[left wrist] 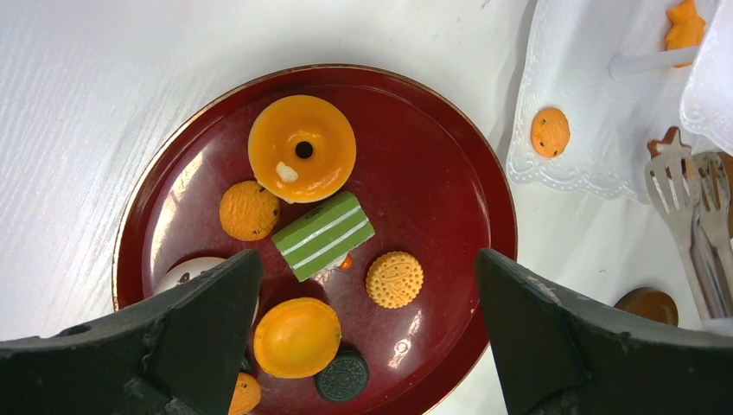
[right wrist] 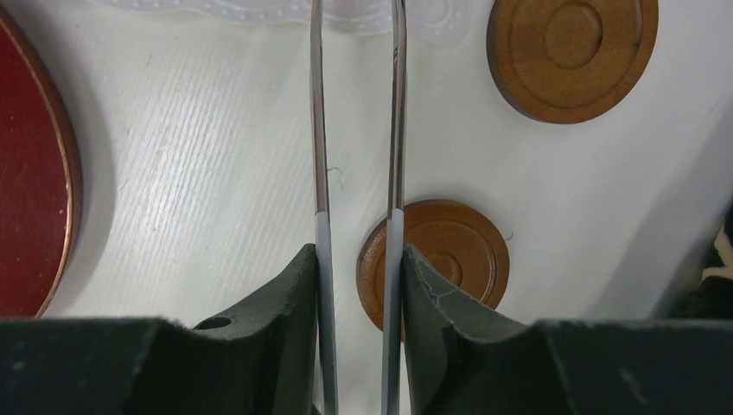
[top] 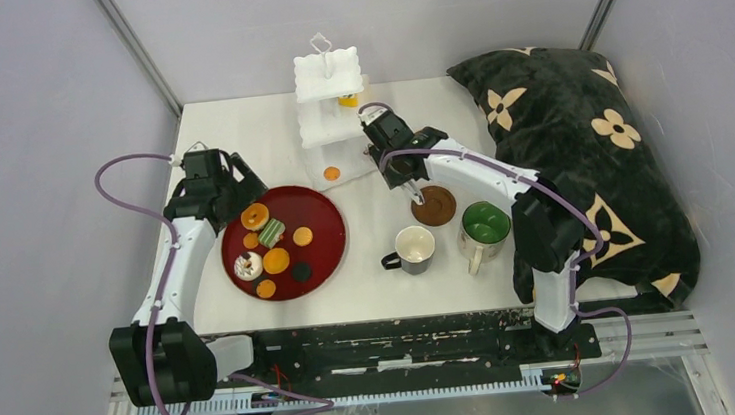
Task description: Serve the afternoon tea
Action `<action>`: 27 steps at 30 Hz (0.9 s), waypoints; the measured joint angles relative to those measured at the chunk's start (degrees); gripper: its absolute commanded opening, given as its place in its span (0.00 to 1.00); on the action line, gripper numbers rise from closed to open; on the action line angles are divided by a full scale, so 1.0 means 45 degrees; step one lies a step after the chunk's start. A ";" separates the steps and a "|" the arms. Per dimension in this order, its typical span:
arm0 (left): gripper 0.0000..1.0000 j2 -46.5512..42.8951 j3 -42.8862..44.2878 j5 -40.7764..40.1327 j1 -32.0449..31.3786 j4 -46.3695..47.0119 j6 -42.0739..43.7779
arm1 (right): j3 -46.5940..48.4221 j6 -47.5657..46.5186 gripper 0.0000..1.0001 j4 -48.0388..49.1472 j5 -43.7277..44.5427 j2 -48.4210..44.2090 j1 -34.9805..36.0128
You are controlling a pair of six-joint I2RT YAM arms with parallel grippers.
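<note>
At the far middle of the surface (top: 236,129), in the top view, stands the white three-tier stand (top: 332,120). An orange disc (top: 331,172) sits on its lowest tier and so does a star cookie (top: 348,100). The other sweets lie on the dark red tray (top: 322,222), near and left of the stand. The left arm (top: 182,254) is bent forward, its wrist above the tray's far left rim. The right arm (top: 481,172) stretches leftward to the foot of the stand, above a brown coaster (top: 436,207). A white mug (top: 414,248) and a green mug (top: 486,225) stand nearer, right of the tray.

In the left wrist view the left jaws are spread wide and empty, with the tray straight below. The green striped cake (left wrist: 324,235) lies between them, its long axis slanting from lower left to upper right, oblique to their closing line. The left arm looks the nearer one, and a wrist turn would likely square the grasp. The tips of the metal tongs (left wrist: 691,199) show at the right, just beside the lowest tier.

In the right wrist view the right jaws pinch the tongs by both blades. The blades stay parted and run straight ahead toward the stand's rim. Whether the tips carry anything cannot be told. A second coaster (right wrist: 572,54) lies ahead to the right. The tray's rim is far left, so the sweets lie well apart from the tongs.
</note>
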 measured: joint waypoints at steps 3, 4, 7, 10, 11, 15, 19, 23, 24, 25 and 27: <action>1.00 0.0024 0.0000 0.0097 0.0000 -0.0005 0.0199 | 0.0272 0.0073 0.29 0.0204 0.0005 0.0461 -0.0131; 1.00 0.0024 0.0005 0.0141 0.0000 -0.0005 0.0233 | 0.0301 0.0087 0.32 0.0262 0.0000 0.0593 -0.0160; 1.00 0.0024 0.0044 0.0194 0.0000 -0.0024 0.0248 | 0.0345 0.0180 0.39 0.0330 -0.0015 0.0899 -0.0238; 1.00 0.0024 0.0092 0.0189 0.0000 -0.0034 0.0248 | 0.0364 0.0262 0.43 0.0335 -0.0049 0.1035 -0.0257; 0.99 0.0024 0.0107 0.0189 0.0000 -0.0034 0.0248 | 0.0398 0.0277 0.45 0.0335 -0.0053 0.1039 -0.0257; 1.00 0.0019 0.0141 0.0185 0.0000 -0.0049 0.0248 | 0.0593 0.0311 0.49 0.0413 -0.0087 0.1039 -0.0291; 0.99 -0.0005 0.0141 0.0180 0.0000 -0.0097 0.0248 | 0.0602 0.0321 0.49 0.0486 -0.0097 0.1035 -0.0291; 1.00 -0.0126 0.0141 0.0180 0.0000 -0.0117 0.0248 | 0.0476 0.0330 0.42 0.0534 -0.0097 0.0797 -0.0291; 1.00 -0.0155 0.0141 0.0180 0.0000 -0.0131 0.0248 | 0.0350 0.0335 0.40 0.0568 -0.0092 0.0627 -0.0291; 1.00 -0.0175 0.0141 0.0175 0.0000 -0.0146 0.0248 | 0.0194 0.0345 0.38 0.0573 -0.0097 0.0403 -0.0291; 1.00 -0.0223 0.0141 0.0175 0.0000 -0.0209 0.0248 | -0.0121 0.0384 0.36 0.0583 -0.0102 -0.0117 -0.0291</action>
